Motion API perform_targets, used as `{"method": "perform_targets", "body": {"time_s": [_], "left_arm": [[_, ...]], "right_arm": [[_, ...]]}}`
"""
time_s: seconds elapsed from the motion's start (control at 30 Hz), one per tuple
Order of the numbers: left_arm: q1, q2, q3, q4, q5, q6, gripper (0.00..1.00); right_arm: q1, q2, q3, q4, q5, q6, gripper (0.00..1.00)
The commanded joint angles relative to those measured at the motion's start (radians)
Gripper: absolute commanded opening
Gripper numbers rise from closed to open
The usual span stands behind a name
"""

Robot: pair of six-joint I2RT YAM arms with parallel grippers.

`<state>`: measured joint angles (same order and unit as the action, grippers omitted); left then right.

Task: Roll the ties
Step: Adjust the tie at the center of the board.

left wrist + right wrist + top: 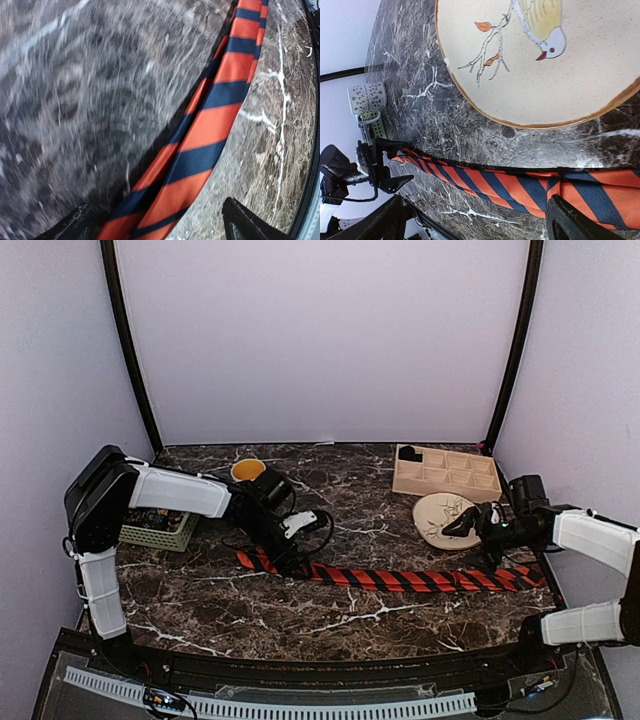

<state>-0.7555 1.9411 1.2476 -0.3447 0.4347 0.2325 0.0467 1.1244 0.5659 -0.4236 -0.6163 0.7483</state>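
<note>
One tie (420,579), with bold red-and-black diagonal stripes, lies stretched flat across the marble table (200,610) from left of centre to the right edge. My left gripper (287,558) hangs low over its left end. In the left wrist view the tie (210,125) runs up between the two spread fingers (247,222), and neither finger presses it. My right gripper (458,528) hovers near the tie's right end, by the plate. Its jaws stand open in the right wrist view, with the tie (520,187) passing below them, ungripped.
A cream plate (438,512) painted with a bird lies just behind the tie's right part. A wooden compartment tray (445,472) sits at the back right. A white cup (247,470) and a green basket (160,530) stand at the left. Side walls close in the table.
</note>
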Motion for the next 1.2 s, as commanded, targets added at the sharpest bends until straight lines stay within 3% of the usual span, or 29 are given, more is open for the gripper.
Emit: {"method": "perform_targets", "body": {"time_s": [0.0,0.3,0.57,0.73,1.03,1.17], "left_arm": [[0.002,-0.033,-0.056,-0.113,0.046,-0.118,0.87],[-0.018,-0.228,-0.209,-0.147,0.062,-0.177,0.73],[-0.024,-0.404,-0.265,-0.044,-0.188,0.047,0.99],[-0.066,-0.38,-0.295,-0.057,-0.299,0.222,0.99],[-0.13,-0.433,-0.437,0.089,-0.413,0.342,0.99],[-0.14,-0.391,-0.456,0.102,-0.468,0.386,0.9]], "right_arm": [[0.051,0.027,0.035,0.07,-0.023,0.008,0.97],[0.091,0.056,0.05,0.079,-0.048,-0.024,1.0],[0.121,0.06,0.052,0.091,-0.051,-0.023,0.98],[0.122,0.06,0.058,0.092,-0.05,-0.02,0.98],[0.122,0.064,0.05,0.11,-0.059,-0.004,0.97],[0.123,0.075,0.049,0.117,-0.06,-0.003,0.97]]}}
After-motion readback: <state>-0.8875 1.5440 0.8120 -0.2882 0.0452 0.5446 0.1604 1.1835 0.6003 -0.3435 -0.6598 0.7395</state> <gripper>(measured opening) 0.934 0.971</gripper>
